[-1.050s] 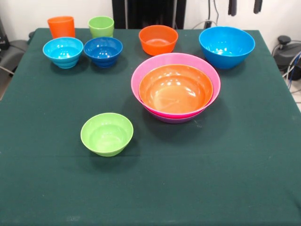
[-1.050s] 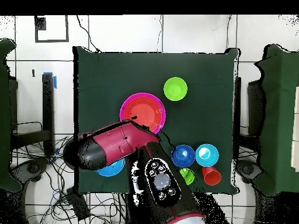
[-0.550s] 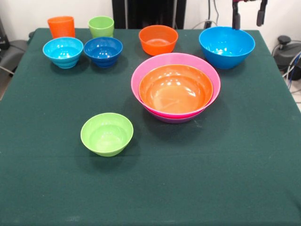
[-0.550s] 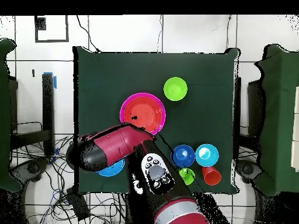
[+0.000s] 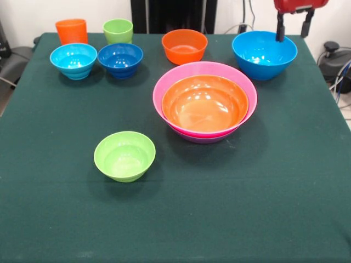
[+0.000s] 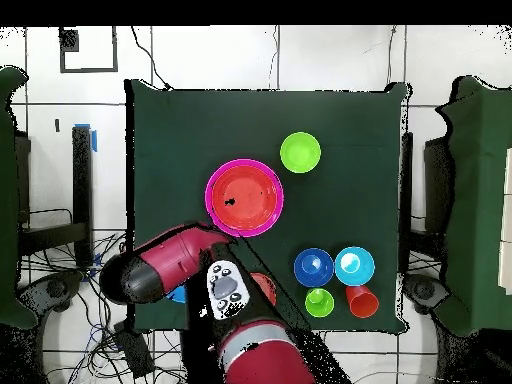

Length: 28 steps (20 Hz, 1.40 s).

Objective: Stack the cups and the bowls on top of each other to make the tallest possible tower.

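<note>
Gripper (image 5: 294,28) hangs above far rim of big blue bowl (image 5: 264,53), fingers apart, holding nothing. Tower (image 5: 204,102) at table centre: wide orange bowl nested in pink, purple beneath. Remaining bowls and cups empty; lime-green bowl (image 5: 124,155) near left.
</note>
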Tool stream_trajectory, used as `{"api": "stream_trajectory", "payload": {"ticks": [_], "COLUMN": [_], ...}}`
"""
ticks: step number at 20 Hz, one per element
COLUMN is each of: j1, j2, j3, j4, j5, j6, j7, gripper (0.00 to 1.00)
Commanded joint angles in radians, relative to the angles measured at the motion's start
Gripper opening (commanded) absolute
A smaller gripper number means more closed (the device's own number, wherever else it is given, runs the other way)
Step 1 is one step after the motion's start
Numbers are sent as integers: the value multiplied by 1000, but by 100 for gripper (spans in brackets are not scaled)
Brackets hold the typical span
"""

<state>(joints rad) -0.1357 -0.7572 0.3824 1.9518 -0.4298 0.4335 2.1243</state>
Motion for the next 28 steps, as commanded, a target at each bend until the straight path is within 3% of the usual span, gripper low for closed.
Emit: {"api": "stream_trajectory", "payload": {"ticks": [1, 17, 28], "j1": [71, 166, 320], "j2": [105, 175, 192], "j3": [-104, -191, -390], "j4": [-127, -239, -318], "j5": [-94, -82, -86], "j6": [-82, -86, -80], "j7": [96, 67, 124], "gripper": [100, 100, 100]}}
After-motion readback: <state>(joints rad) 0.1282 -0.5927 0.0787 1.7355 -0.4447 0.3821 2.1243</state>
